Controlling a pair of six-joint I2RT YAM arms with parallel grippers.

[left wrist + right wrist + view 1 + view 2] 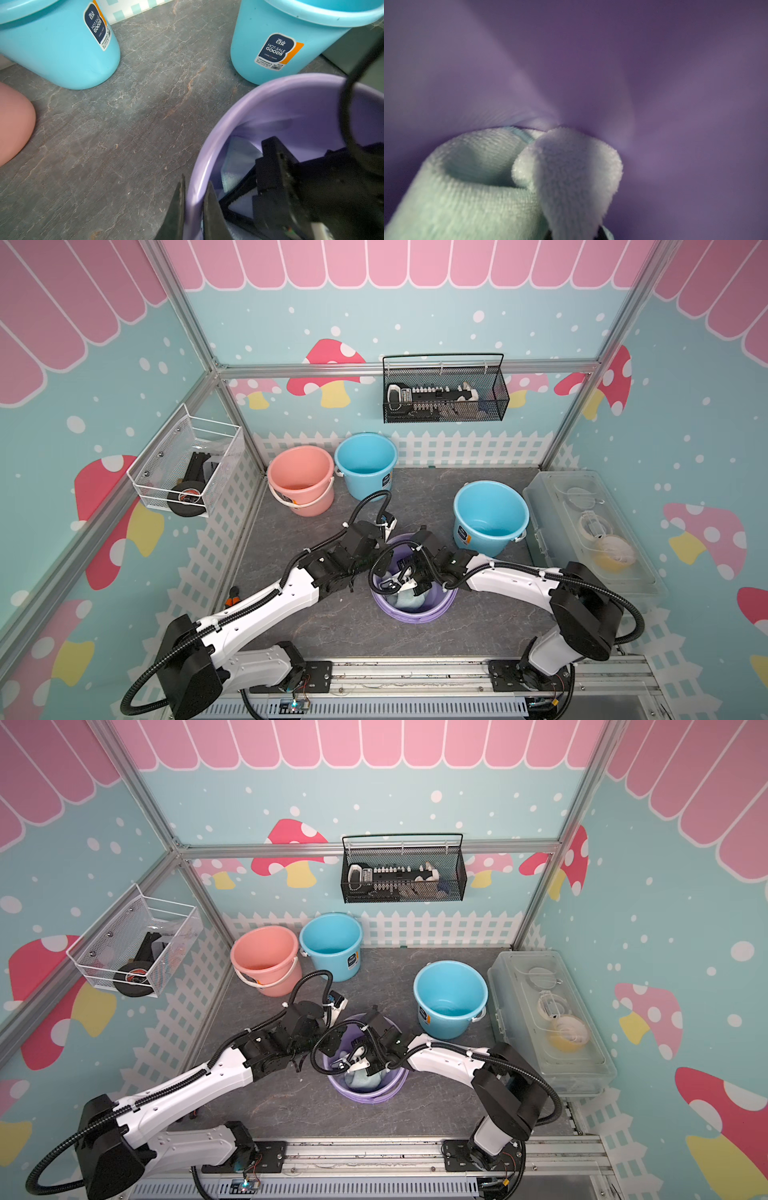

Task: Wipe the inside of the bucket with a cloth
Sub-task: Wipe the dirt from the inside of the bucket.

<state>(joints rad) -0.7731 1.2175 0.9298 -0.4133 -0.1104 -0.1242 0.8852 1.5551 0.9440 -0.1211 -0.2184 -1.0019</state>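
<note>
In both top views the cloth (409, 600) sat bunched inside the purple bucket (417, 616), front-middle of the table (316, 626), with the right gripper (415, 591) down in it. Left wrist: left gripper (196, 180) jaws clamped on the bucket rim, one finger outside, one inside. Right wrist: jaws pinched the cloth (488, 187), its folded end pressed against the purple wall.

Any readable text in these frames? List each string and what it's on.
"HOT-SALE GOODS": sticker on rear blue bucket.
"HOT-SALE GOODS": second sticker on nearer blue bucket.
Logo characters, fine print and barcodes on both: too small to read.
</note>
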